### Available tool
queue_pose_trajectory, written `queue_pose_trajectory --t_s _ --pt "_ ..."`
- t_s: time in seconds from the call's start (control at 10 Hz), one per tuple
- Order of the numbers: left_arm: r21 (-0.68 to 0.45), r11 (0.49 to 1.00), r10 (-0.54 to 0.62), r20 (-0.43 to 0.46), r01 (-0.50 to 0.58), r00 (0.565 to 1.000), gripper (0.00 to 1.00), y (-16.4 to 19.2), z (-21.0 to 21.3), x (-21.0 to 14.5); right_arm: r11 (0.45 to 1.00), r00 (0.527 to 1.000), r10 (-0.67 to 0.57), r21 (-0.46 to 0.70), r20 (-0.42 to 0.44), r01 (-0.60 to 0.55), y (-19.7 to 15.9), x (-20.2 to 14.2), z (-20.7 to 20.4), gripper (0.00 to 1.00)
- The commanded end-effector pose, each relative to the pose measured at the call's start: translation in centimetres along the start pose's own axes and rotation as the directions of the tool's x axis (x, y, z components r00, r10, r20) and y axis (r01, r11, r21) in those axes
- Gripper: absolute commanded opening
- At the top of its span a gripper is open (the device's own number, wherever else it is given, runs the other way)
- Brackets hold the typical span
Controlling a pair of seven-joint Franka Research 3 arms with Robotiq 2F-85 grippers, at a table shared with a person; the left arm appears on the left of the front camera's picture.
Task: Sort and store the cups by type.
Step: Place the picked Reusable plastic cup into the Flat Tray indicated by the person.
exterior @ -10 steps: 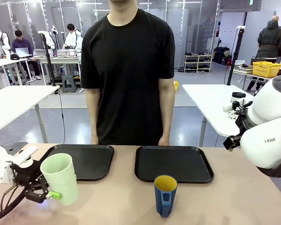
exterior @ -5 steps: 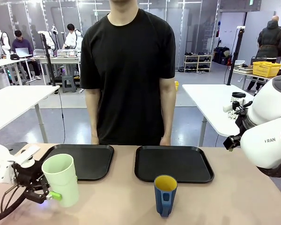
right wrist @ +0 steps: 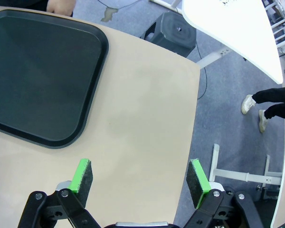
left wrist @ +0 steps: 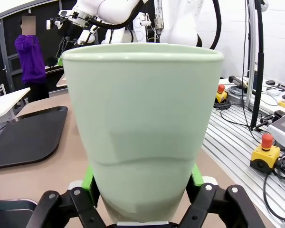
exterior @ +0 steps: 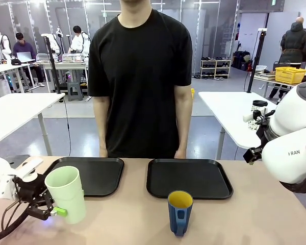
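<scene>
Table [exterior: 260,214], green tumbler [exterior: 66,194] in left end effector [left wrist: 142,183], blue mug [exterior: 180,212]

**Pale green plastic tumbler** [exterior: 66,195] [left wrist: 142,123]: tall, handleless, tapering toward its base, mouth up. It stood close to upright near the left end of the table [exterior: 255,214], toward the near edge. The green pads of the left gripper [left wrist: 141,190] clasped it low on its wall. Whether its base touched the tabletop could not be told.

**Dark blue mug** [exterior: 180,212]: shorter, yellow inside, upright and free-standing by the near edge at mid-table. Its handle faced that edge, and it stood well apart from the tumbler.
</scene>
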State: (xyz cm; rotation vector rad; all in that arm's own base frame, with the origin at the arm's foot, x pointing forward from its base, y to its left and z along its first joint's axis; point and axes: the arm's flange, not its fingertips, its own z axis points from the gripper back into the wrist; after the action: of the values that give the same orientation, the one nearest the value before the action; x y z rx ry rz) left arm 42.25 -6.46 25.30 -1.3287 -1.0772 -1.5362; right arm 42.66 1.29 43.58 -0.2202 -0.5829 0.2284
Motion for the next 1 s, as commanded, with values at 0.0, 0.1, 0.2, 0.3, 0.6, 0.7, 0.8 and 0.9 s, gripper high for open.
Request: queue_pose_trajectory --t_s 0.0,0.1,0.2,0.3,0.6,0.7,0.8,0.9 --pt "-0.004 1.000 -0.028 -0.006 0.027 1.000 0.43 -0.35 -0.17 -0.09 1.000 1.000 0.001 -0.003 -0.001 -0.001 -0.06 -0.15 -0.08 1.00" --pt "-0.004 1.000 -0.028 -0.006 0.027 1.000 0.43 -0.35 -0.17 -0.09 1.000 1.000 0.001 -0.003 -0.001 -0.001 -0.06 -0.15 -0.08 1.00" --pt "-0.004 1.000 -0.028 -0.006 0.027 1.000 0.43 -0.35 -0.17 -0.09 1.000 1.000 0.001 -0.003 -0.001 -0.001 -0.06 -0.15 -0.08 1.00" --pt "-0.004 1.000 -0.028 -0.006 0.027 1.000 0.43 -0.35 -0.17 -0.09 1.000 1.000 0.001 -0.003 -0.001 -0.001 -0.06 -0.15 -0.08 1.00" --pt "-0.004 1.000 -0.028 -0.006 0.027 1.000 0.43 -0.35 -0.17 -0.09 1.000 1.000 0.001 -0.003 -0.001 -0.001 -0.06 -0.15 -0.08 1.00" --pt "-0.004 1.000 -0.028 -0.006 0.027 1.000 0.43 -0.35 -0.17 -0.09 1.000 1.000 0.001 -0.003 -0.001 -0.001 -0.06 -0.15 -0.08 1.00" --pt "-0.004 1.000 -0.028 -0.006 0.027 1.000 0.43 -0.35 -0.17 -0.09 1.000 1.000 0.001 -0.003 -0.001 -0.001 -0.06 -0.15 -0.08 1.00" --pt "-0.004 1.000 -0.028 -0.006 0.027 1.000 0.43 -0.35 -0.17 -0.09 1.000 1.000 0.001 -0.003 -0.001 -0.001 -0.06 -0.15 -0.08 1.00"
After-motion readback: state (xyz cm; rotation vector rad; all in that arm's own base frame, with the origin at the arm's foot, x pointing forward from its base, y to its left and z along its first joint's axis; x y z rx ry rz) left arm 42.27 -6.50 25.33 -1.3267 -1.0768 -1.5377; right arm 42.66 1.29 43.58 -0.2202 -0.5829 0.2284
